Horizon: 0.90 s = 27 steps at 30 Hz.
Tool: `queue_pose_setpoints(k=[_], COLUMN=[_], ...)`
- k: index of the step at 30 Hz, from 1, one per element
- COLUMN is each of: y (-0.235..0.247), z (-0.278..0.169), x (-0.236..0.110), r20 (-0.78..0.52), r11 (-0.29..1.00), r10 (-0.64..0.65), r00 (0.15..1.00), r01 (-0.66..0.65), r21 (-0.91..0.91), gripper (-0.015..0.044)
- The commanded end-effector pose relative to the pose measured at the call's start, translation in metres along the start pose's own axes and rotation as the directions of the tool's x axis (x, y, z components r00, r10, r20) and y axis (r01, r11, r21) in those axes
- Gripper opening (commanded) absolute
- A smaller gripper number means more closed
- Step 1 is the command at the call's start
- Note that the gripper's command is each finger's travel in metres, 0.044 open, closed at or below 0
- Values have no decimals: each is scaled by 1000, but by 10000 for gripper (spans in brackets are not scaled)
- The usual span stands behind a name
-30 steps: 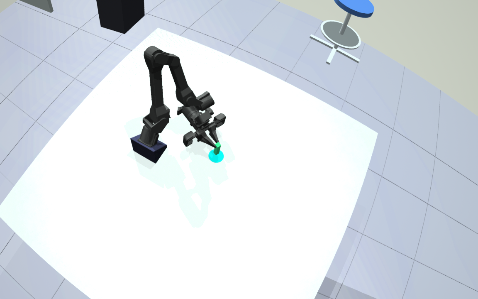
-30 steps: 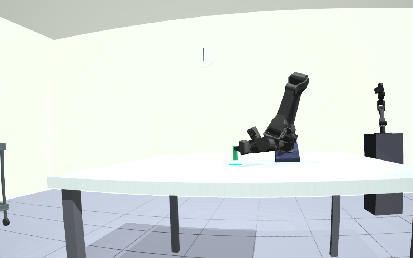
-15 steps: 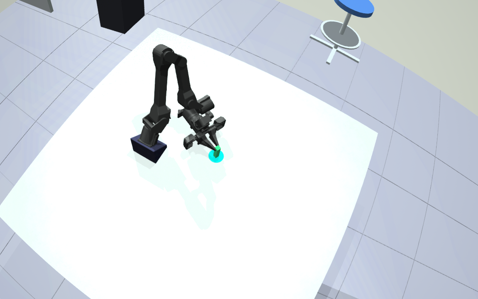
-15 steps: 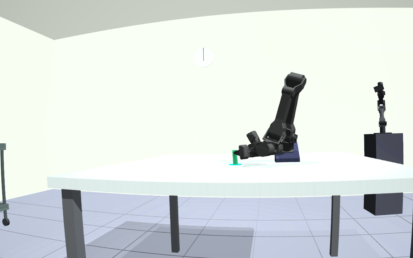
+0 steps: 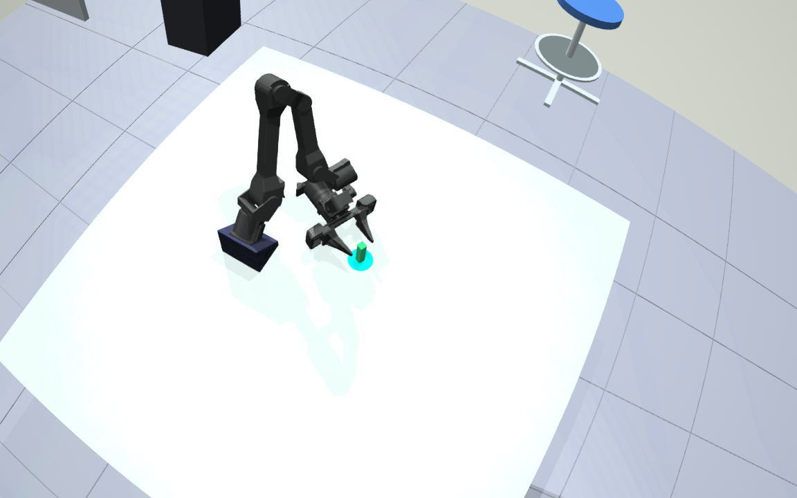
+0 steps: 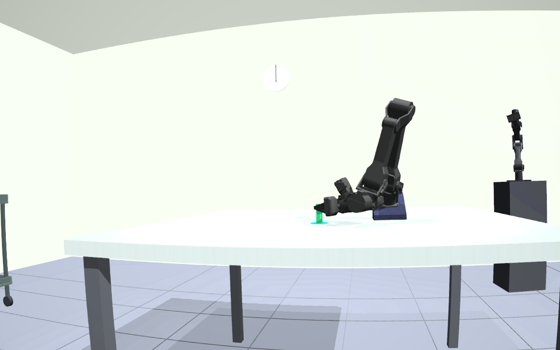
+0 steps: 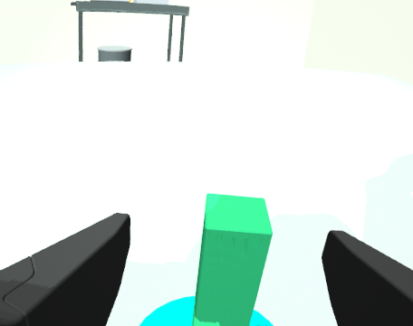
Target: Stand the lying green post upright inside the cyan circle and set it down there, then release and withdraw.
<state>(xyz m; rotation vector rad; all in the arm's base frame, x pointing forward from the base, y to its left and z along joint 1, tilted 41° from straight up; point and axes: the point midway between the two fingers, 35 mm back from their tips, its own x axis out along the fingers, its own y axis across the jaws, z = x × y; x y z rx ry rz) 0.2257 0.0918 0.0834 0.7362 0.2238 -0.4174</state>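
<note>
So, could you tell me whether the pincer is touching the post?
No, the pincer is open, with a gap on each side of the post.

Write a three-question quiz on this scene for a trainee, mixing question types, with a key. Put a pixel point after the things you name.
1. True or false: the green post point(image 5: 360, 252) point(image 6: 319, 216) point(image 7: 231, 272) lies on its side.

2. Multiple choice: how does the gripper point(image 5: 362, 247) point(image 6: 316, 208) point(image 7: 230, 237) stand?
A) Shut on the post
B) Open, with a gap on each side of the post
C) Shut on nothing

3. Fill in the blank: the foot of the post rests inside the ______ circle point(image 5: 360, 266) point(image 6: 313, 223) point(image 7: 168, 313).

Key: 1. False, it stands upright. 2. B. 3. Cyan.
</note>
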Motion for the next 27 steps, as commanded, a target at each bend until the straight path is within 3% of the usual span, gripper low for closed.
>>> queue_pose_setpoints(k=[1, 3, 27], y=[0, 0, 2], z=[1, 1, 86], x=[0, 0, -11], r20=[6, 6, 14], r11=[1000, 1000, 1000], r10=[1, 1, 2], r00=[1000, 1000, 1000], r01=[-1, -1, -2], r21=[6, 6, 9], gripper=[364, 400, 400])
